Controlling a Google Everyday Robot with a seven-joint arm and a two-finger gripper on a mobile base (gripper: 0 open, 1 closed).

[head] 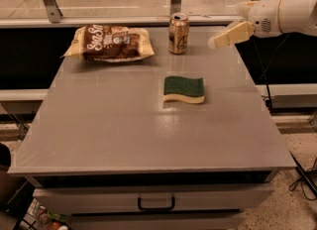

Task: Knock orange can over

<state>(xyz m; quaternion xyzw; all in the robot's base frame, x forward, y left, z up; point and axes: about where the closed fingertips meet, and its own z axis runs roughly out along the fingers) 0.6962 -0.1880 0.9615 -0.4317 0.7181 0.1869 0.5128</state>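
High front view over table, claw upper right.

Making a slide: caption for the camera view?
Robot gripper hovers beside the upright orange can on the table.

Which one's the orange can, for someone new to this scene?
On the grey table, look along the far edge. The orange can stands upright between the brown snack bag and the gripper hovering at its right. It is the only shiny metal cylinder there.
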